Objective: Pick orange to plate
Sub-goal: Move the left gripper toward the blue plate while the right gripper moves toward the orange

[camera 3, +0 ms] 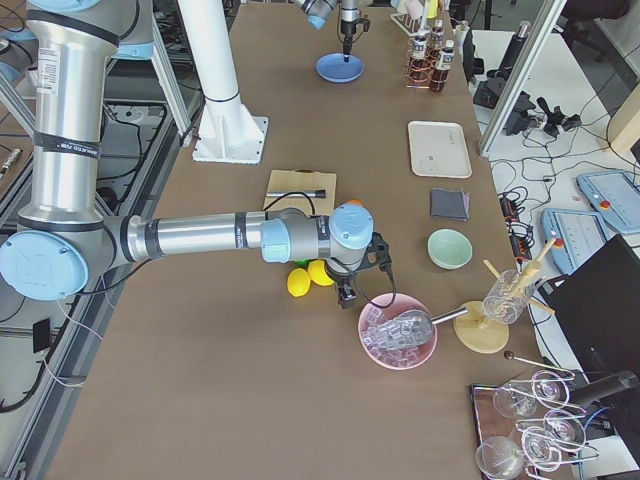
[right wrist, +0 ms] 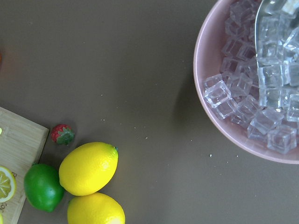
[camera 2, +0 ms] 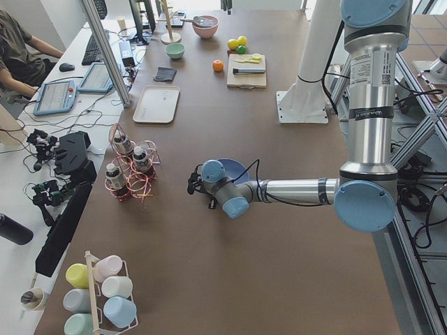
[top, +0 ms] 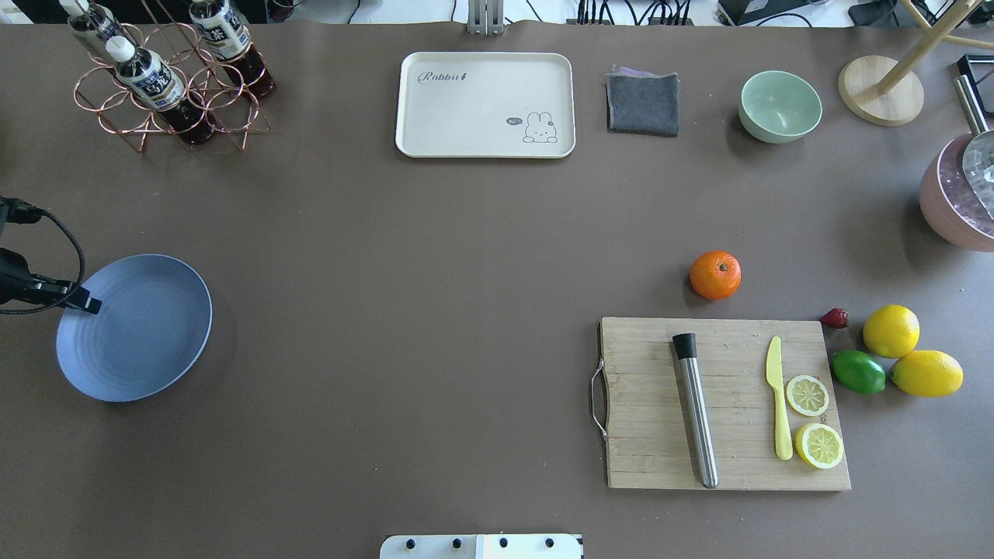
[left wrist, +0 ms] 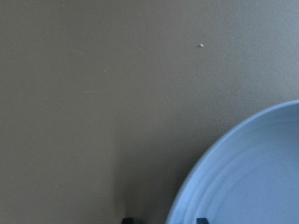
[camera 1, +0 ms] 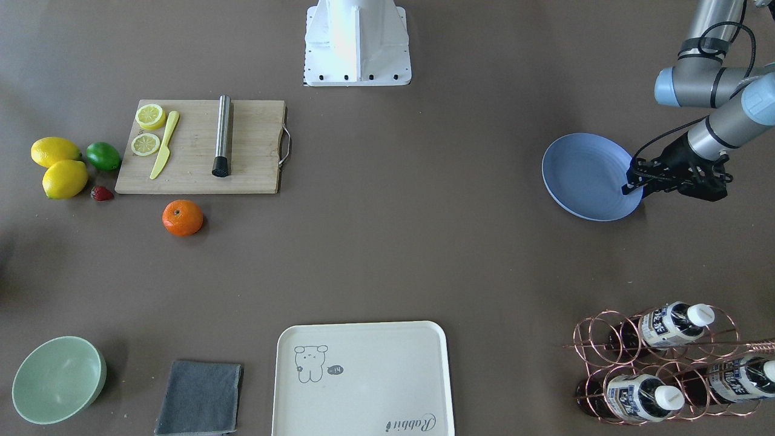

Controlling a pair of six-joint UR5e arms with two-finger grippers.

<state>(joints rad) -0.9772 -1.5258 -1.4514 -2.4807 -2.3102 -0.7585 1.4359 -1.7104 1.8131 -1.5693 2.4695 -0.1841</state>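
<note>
The orange [camera 1: 182, 217] [top: 715, 275] lies alone on the brown table, just beyond the cutting board's far edge, and nothing touches it. Far across the table rests the pale blue plate [camera 1: 581, 175] [top: 140, 341] [left wrist: 252, 177], holding nothing. My left gripper [camera 1: 629, 184] [top: 89, 304] hangs low at the plate's rim; in the left wrist view its two fingertips stand apart with the rim between them, and it is closing. My right gripper [camera 3: 347, 293] hovers between the lemons and the ice bowl, to the right of the orange. It shows only in the exterior right view, so I cannot tell its state.
A wooden cutting board [top: 660, 404] carries a steel muddler, a yellow knife and lemon slices. Two lemons [top: 891, 331], a lime and a strawberry lie to its right. A pink bowl of ice [top: 959, 202], green bowl [top: 780, 105], cloth, cream tray [top: 485, 105] and bottle rack [top: 167, 85] line the far side.
</note>
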